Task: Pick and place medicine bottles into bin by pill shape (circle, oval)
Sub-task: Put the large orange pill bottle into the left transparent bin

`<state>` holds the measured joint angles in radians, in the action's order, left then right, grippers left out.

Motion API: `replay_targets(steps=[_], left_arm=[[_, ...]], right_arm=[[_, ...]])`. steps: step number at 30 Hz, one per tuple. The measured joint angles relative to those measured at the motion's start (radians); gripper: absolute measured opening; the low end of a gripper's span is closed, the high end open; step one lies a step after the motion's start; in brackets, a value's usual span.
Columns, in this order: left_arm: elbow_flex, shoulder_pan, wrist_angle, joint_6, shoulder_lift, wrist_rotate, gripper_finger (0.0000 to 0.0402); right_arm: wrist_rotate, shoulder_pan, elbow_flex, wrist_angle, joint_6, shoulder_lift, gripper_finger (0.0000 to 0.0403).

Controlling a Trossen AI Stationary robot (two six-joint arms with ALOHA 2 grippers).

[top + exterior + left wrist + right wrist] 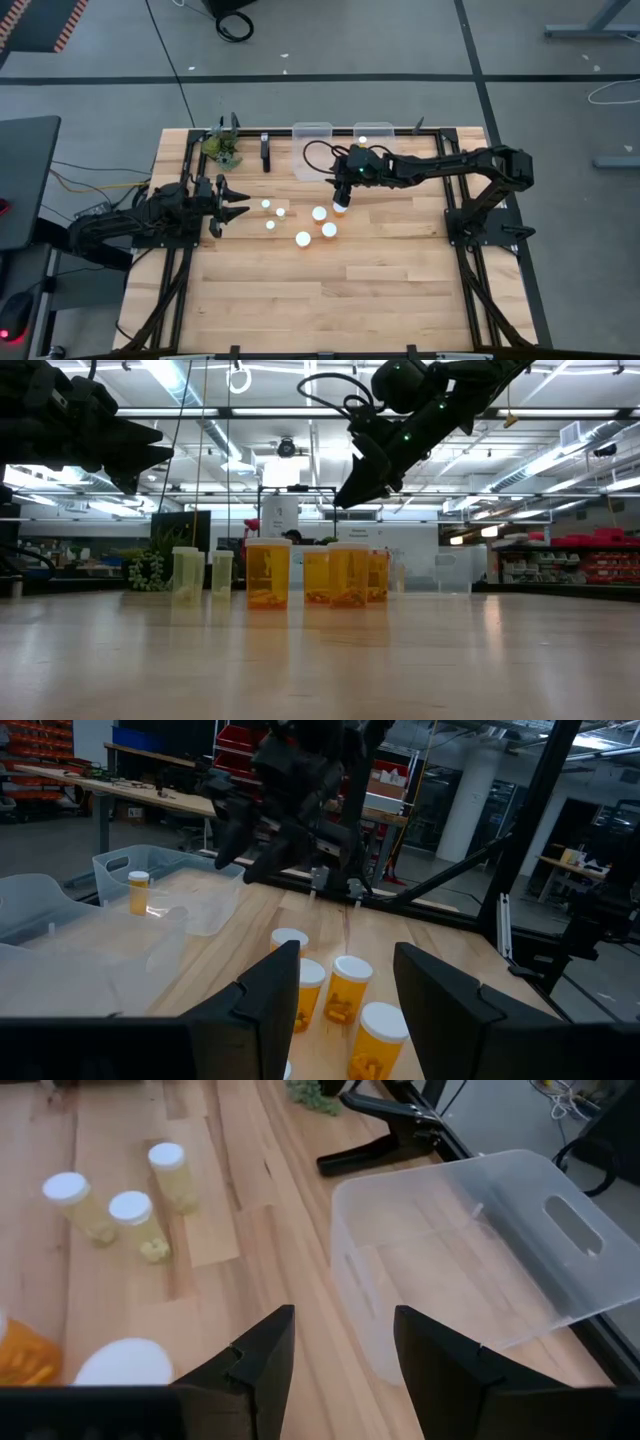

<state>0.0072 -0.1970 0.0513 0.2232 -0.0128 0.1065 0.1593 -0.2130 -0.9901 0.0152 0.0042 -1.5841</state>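
Your right gripper (341,196): raised mid-table, just in front of left clear bin (470,1250) at far edge, fingers apart with nothing between them. Orange bottle (341,207) sits directly below it in high view; contact cannot be told. Your left gripper (236,202): waits over left side, fingers spread, empty. Medicine bottles (303,238): white-capped cluster mid-table between both grippers. One bottle (138,891) already stands inside right bin (160,870).
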Motion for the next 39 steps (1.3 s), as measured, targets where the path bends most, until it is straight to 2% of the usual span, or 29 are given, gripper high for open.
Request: replay_targets(steps=[16, 19, 29, 39], left_arm=[[0.0, 0.0, 0.0, 0.0, 0.0, 0.0, 0.0172], [0.0, 0.0, 0.0, 0.0, 0.0, 0.0, 0.0172], [0.0, 0.0, 0.0, 0.0, 0.0, 0.0, 0.0172], [0.0, 0.0, 0.0, 0.0, 0.0, 0.0, 0.0172]], right_arm=[[-0.027, 0.053, 0.0, -0.041, 0.046, 0.0, 0.018], [-0.057, 0.054, 0.0, -0.024, 0.065, 0.0, 0.018], [-0.061, 0.111, 0.0, 0.007, 0.038, 0.0, 0.018], [-0.054, 0.132, 0.0, 0.127, 0.121, 0.001, 0.0233]])
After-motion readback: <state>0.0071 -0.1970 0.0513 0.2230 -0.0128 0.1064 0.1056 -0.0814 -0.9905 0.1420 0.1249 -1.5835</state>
